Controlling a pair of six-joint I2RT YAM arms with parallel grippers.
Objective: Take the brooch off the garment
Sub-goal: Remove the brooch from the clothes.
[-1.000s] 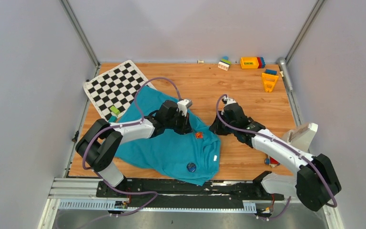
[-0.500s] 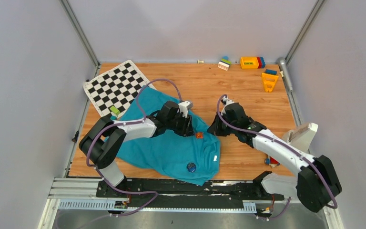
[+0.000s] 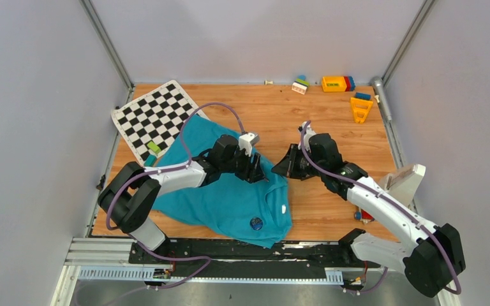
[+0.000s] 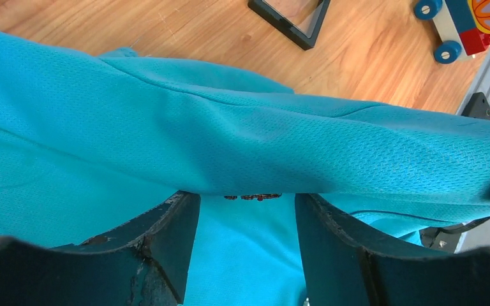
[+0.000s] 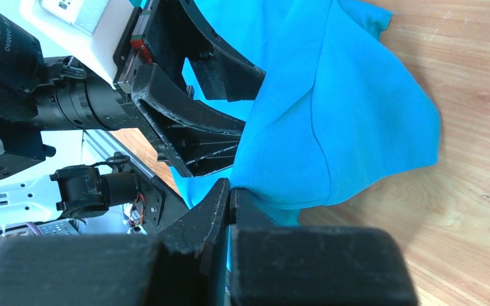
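The teal garment (image 3: 220,197) lies spread on the wooden table, white label (image 3: 283,208) near its right edge. My right gripper (image 5: 230,191) is shut on the garment's right edge and holds it up as a raised fold (image 4: 281,140). My left gripper (image 4: 245,220) is open just under that fold, with bare fabric between its fingers (image 4: 166,236). A thin red-brown sliver of the brooch (image 4: 253,197) peeks out below the fold, right ahead of the left jaws. In the top view the fold hides this brooch. A dark blue round badge (image 3: 256,223) sits lower on the garment.
A black-and-white checkered mat (image 3: 156,118) lies at the back left, partly under the garment. Toy blocks (image 3: 336,83) and an orange piece (image 3: 360,108) sit at the back right. A white object (image 3: 403,182) stands by the right arm. A black square frame (image 4: 290,22) and a toy car (image 4: 462,25) lie beyond the fold.
My left gripper has gone from shut to open. The right gripper has lifted the garment's edge and drawn it left, so the fold now covers the red brooch in the top view.
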